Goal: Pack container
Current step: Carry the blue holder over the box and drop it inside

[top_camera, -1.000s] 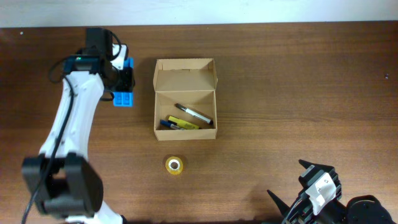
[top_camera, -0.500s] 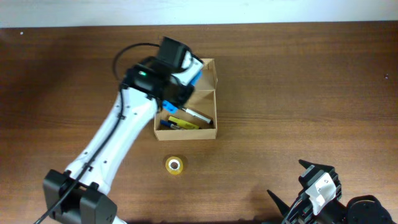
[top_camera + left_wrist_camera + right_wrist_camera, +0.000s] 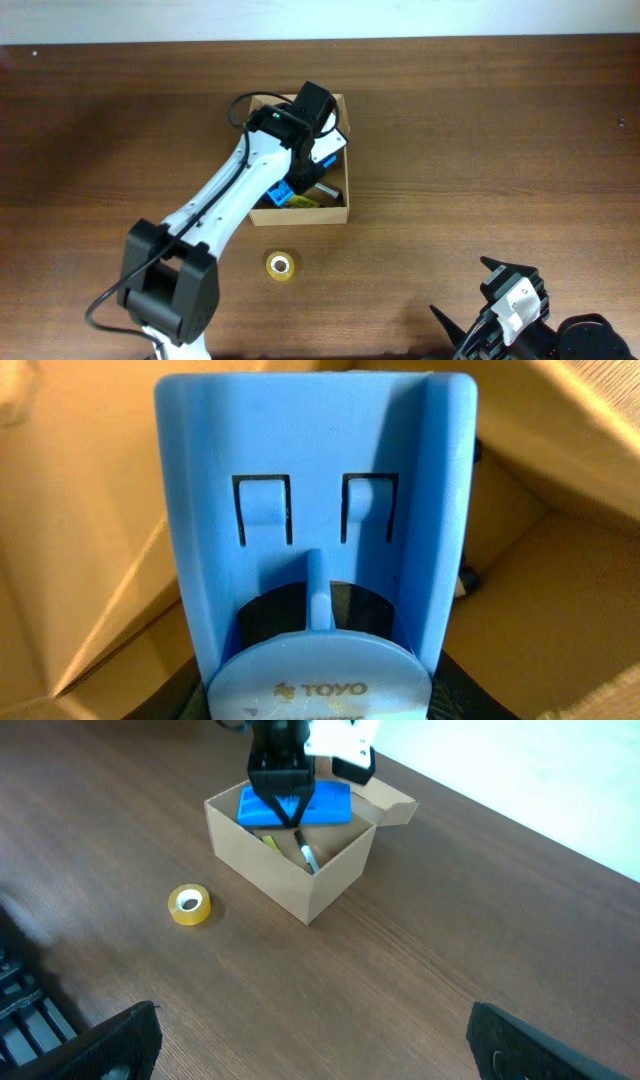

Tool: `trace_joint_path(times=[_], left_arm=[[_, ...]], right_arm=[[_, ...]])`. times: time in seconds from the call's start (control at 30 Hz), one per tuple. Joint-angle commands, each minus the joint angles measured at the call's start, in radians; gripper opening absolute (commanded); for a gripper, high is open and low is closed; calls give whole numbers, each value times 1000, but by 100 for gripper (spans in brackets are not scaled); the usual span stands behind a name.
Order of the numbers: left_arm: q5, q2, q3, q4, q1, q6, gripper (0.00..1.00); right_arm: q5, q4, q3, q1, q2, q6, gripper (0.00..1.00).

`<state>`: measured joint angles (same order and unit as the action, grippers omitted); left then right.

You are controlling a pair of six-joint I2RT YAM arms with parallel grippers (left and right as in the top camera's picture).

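The tan cardboard container (image 3: 300, 216) stands open at the table's middle, its flap lid folded back. My left gripper (image 3: 303, 172) is shut on a blue plastic case (image 3: 283, 192) and holds it inside the container's opening. In the left wrist view the blue case (image 3: 315, 450) fills the frame, with the container's cardboard walls (image 3: 70, 540) around it. The right wrist view shows the container (image 3: 262, 860) with the blue case (image 3: 330, 804) in its top. A marker (image 3: 326, 188) and a yellow item (image 3: 302, 201) lie inside. My right gripper (image 3: 468, 292) is open and empty at the front right.
A yellow tape roll (image 3: 281, 266) lies on the wooden table in front of the container; it also shows in the right wrist view (image 3: 189, 905). The table's far edge meets a white wall at the back.
My left arm has carried the blue case from the table left of the container rightwards and into the container's opening. The right arm has not moved.
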<state>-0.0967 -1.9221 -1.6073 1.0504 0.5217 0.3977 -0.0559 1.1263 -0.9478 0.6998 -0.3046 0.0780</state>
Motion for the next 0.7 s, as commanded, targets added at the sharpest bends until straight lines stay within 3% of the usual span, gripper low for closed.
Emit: trace_joint_path(times=[0.0, 0.1, 0.17, 0.33, 0.4, 0.5, 0.67], left_arm=[[-10, -37, -13, -2, 2, 24, 43], [-9, -51, -12, -2, 2, 24, 43], [-9, -53, -12, -2, 2, 24, 54], [-5, -49, -12, -2, 2, 0, 57], [-5, -35, -12, -2, 1, -50, 58], [3, 1, -12, 0, -2, -112, 73], [24, 106, -12, 39, -2, -329, 76]], right_arm=[[-8, -3, 2, 0, 0, -8, 99], [-8, -3, 2, 0, 0, -8, 99], [-8, -3, 2, 0, 0, -8, 99], [-8, -3, 2, 0, 0, -8, 99], [-8, -3, 2, 0, 0, -8, 99], [-8, -3, 2, 0, 0, -8, 99], [-8, -3, 2, 0, 0, -8, 99]])
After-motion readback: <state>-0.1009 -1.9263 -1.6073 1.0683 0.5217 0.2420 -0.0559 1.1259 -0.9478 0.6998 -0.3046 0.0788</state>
